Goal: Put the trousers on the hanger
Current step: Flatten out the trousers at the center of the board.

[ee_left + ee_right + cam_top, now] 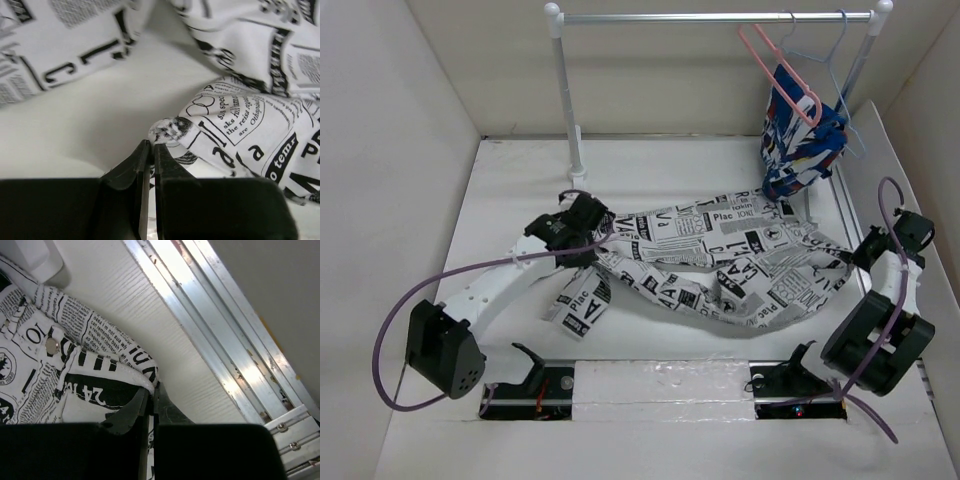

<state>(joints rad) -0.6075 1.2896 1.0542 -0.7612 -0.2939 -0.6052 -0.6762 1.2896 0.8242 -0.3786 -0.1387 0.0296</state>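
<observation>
Item: trousers, newsprint pattern, lying crumpled mid-bench between both arms. The bench is white, with pale walls on three sides.
hanger: pink, hooked on the rail at rear right, well apart from the trousers.
left gripper: jaws clenched on a small bunched fold.
right gripper: jaws clenched on the waistband edge.
Right wrist view only: snap button.
The pinched cloth shows at the fingertips.

Top external camera is looking down from above and behind the arm bases, covering the whole table. Both wrist cameras are sitting close, sighting past their fingers at the trousers, which all views are sharing.
</observation>
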